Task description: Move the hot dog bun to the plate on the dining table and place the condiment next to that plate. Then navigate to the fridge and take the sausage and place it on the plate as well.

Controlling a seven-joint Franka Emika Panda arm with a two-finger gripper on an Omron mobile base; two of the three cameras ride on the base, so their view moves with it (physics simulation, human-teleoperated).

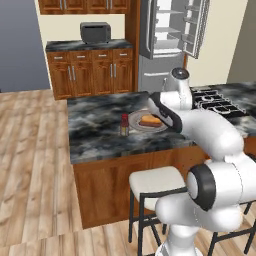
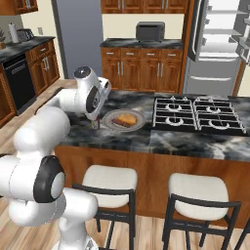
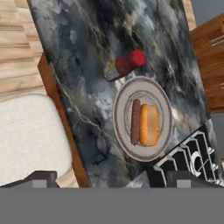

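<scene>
From the left base view, the plate (image 1: 148, 121) sits on the dining table (image 1: 95, 125) just beyond the arm's wrist, the hot dog bun (image 1: 150, 120) on it and the condiment (image 1: 124, 125) upright just beside its rim; the fridge (image 1: 172, 35) stands open well behind. In the right base view the same plate (image 2: 124, 119) lies just right of the wrist, near the cooktop (image 2: 197, 113), with bare stone around it. In the hand view, the gripper (image 3: 103, 179) hangs above with its tips spread wide and nothing between them; below it, the sausage (image 3: 136, 121) lies touching the bun (image 3: 149, 124) on the plate (image 3: 142, 118). All steps look done. The table edge and a stool (image 3: 30, 140) lie to one side, the burners to the other, with free room straight up.
</scene>
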